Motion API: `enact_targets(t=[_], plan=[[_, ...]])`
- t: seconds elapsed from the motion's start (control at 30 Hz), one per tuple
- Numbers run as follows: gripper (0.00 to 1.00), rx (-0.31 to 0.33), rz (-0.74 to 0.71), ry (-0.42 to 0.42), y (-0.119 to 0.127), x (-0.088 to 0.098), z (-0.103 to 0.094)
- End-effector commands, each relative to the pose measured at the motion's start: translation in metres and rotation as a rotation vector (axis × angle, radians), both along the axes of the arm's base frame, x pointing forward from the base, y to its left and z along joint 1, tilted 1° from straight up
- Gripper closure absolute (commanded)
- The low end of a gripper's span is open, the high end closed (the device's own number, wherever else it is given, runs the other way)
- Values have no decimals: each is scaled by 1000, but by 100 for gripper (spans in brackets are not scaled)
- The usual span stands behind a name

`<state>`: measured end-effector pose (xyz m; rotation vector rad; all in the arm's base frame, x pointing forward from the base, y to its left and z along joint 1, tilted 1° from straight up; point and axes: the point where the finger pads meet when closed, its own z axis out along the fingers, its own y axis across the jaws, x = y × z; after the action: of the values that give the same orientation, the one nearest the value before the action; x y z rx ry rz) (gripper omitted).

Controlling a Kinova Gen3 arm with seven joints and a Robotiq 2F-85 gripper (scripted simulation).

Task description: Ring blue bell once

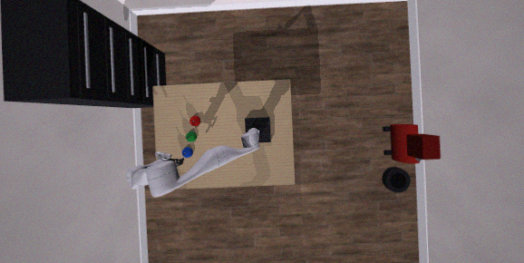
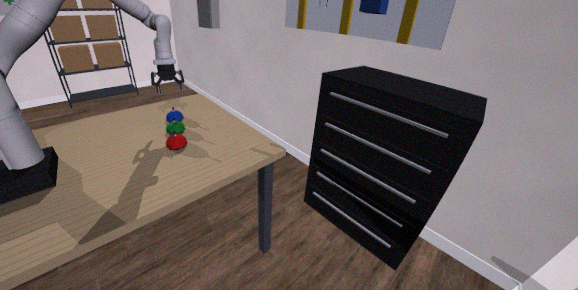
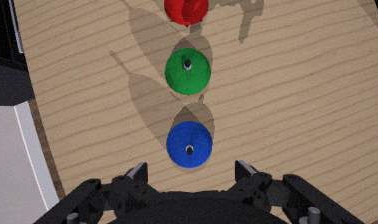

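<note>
I am hovering my gripper (image 3: 191,171), fingers spread wide and holding nothing, above the wooden table (image 3: 301,100) beside the blue bell (image 3: 189,144).

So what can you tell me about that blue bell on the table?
The blue bell is a small glossy dome with a tiny dark button at its top centre. It sits upright on the wooden table, last in a straight row with the green bell and red bell, apart from both. Nothing touches it but the table. The open, empty pincer hangs above, just off to its outer side, and shadow falls beside it.
</note>
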<state>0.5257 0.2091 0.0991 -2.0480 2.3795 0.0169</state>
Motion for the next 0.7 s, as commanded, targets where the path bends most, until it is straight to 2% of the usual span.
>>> enact_targets(t=[0.0, 0.1, 0.13, 0.67], plan=[[0, 1, 1, -3, 1, 1, 2], [0, 1, 1, -3, 1, 1, 2], [100, 1, 1, -3, 1, 1, 2], [100, 1, 1, -3, 1, 1, 2]])
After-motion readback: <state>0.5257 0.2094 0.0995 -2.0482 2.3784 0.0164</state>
